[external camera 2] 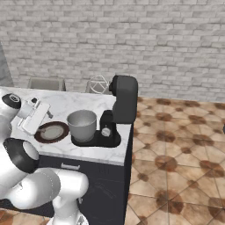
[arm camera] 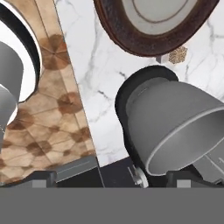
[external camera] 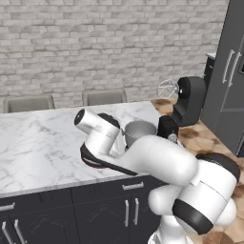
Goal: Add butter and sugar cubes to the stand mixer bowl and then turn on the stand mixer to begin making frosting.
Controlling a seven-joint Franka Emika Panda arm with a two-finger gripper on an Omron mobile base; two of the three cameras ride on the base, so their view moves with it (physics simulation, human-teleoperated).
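Observation:
The black stand mixer (external camera 2: 122, 103) stands at the counter's right end with its head tilted up and the whisk (external camera 2: 99, 85) raised. The grey stand mixer bowl (external camera 2: 82, 124) sits on its base and looks empty in the hand view (arm camera: 175, 122). A tan sugar cube (arm camera: 178, 54) lies on the marble against the rim of the brown-rimmed plate (arm camera: 131, 39). The butter is hidden. My gripper (arm camera: 113, 178) is open and holds nothing. My hand (external camera 2: 34, 115) hovers above the plate's left side (external camera 2: 52, 132), left of the bowl.
The marble counter (external camera: 38, 143) ends just right of the mixer, above a tiled floor (external camera 2: 176, 145). Two chairs (external camera: 28, 102) stand behind the counter. Tall dark cabinets (external camera: 228, 81) rise at the far right. My own arm (external camera: 157, 157) covers most of the plate in the left base view.

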